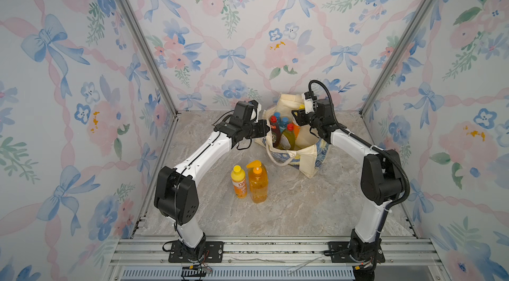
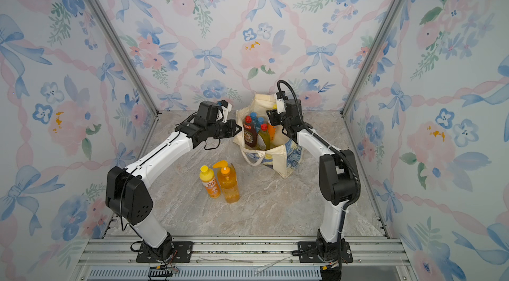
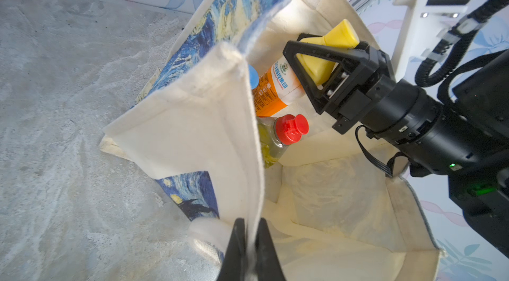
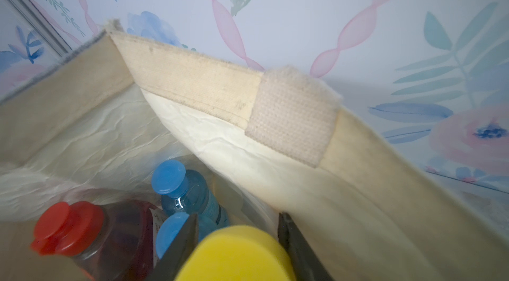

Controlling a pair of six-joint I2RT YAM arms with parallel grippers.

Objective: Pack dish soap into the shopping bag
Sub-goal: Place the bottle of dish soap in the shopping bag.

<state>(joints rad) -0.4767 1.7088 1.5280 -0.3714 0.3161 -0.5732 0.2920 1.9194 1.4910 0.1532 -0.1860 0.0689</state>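
bottles (image 1: 287,139) in shopping bag (image 1: 307,160), bottle pair (image 1: 258,183) before it

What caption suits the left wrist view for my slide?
Left pincer pinches the shopping bag rim while right pincer holds a yellow-capped orange bottle inside, beside a red-capped bottle.

Left claw (image 3: 249,241): clamped on the rim of the cream canvas tote with blue-and-yellow print (image 3: 192,128); the mouth stands wide.

Obstacles inside, on my left arm's side:
- dark bottle with red cap (image 1: 274,131)
- two blue-capped bottles (image 4: 176,183)
- yellow-green bottle with red cap (image 3: 278,139)

My right claw (image 3: 296,41) and its tilted orange bottle with yellow flip cap (image 3: 272,84) fill the mouth above them. The tote floor on my right arm's side is bare.

On the grey marble table (image 1: 303,205), a small yellow-capped orange bottle (image 1: 239,182) and an orange pump bottle (image 1: 258,183) stand together between my arms. The surface around them is open.
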